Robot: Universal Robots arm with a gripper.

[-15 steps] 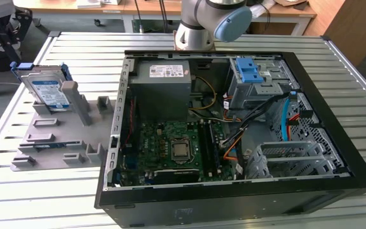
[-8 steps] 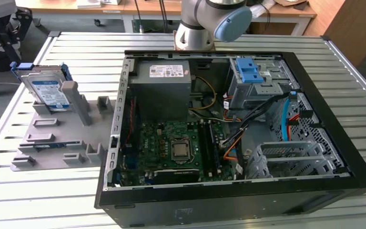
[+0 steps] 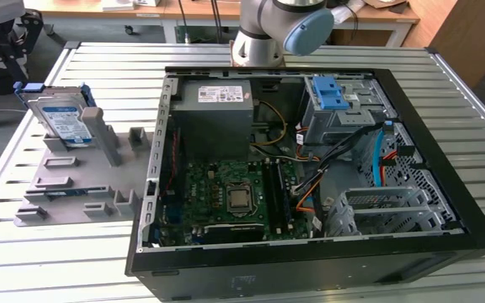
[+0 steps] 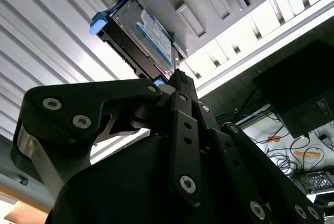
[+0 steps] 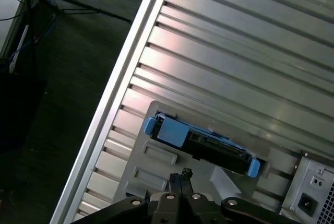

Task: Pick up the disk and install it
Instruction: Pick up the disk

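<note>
Hovering over the upright disk (image 5: pixel 201 143), the gripper (image 5: pixel 180 174) looks narrow and empty. The pick-up is not yet made; grasping likely needs wider jaws.

Open room above the upright disk (image 3: pixel 61 118); a grey post (image 3: pixel 95 129) crowds the exterior view's right, computer case (image 3: pixel 310 268) beyond.

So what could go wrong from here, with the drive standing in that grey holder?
1. The disk stands on edge in the grey holder; an off-centre grip might tilt it or jam it in its slot.
2. The gripper is apart from the disk with its fingertips together; coming down like that, it would likely knock the disk.
3. Loose cables cross the open computer case beside the drive cage; the disk might snag them.
</note>
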